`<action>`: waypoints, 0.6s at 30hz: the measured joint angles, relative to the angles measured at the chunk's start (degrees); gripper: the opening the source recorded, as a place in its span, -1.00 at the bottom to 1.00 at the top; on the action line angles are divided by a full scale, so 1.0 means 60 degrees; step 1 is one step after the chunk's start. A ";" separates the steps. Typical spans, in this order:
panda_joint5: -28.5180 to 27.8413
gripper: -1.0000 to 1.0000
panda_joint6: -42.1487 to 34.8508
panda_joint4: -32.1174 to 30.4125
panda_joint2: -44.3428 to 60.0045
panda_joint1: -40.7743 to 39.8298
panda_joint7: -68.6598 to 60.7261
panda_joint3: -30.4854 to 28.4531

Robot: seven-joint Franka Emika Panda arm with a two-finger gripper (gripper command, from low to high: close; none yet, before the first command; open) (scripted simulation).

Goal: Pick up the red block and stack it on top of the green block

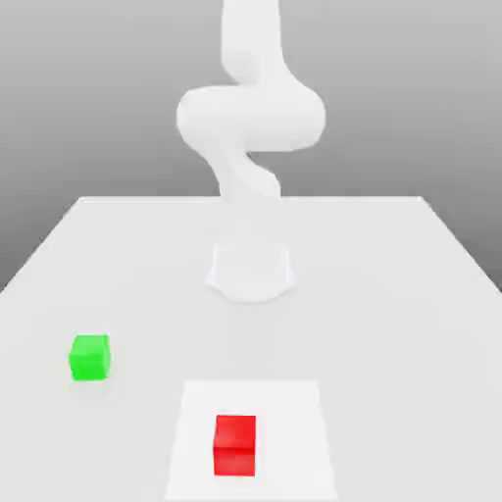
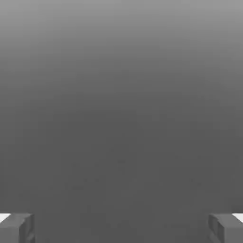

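I can see my gripper (image 2: 121, 228) in the hand view — its two fingers (image 2: 221, 228) are wide apart, with nothing held between them. Past them I see just plain gray — darker low down, and lighter up high.

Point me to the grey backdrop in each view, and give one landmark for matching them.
Exterior view: the grey backdrop lies behind the arm, above the table's far edge.
Hand view: grey backdrop between the open gripper's two fingers and beyond them.
Shared landmark: the robot itself, as arm in the exterior view and gripper in the hand view.
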 joint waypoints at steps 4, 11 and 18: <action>0.0021 0.00 0.0652 -0.0440 0.1441 -0.0013 -0.0059 -0.0051; 0.0047 0.00 0.1745 -0.1180 0.3868 -0.0023 -0.0150 -0.0147; 0.0083 0.00 0.2847 -0.1922 0.6291 -0.0084 -0.0252 -0.0201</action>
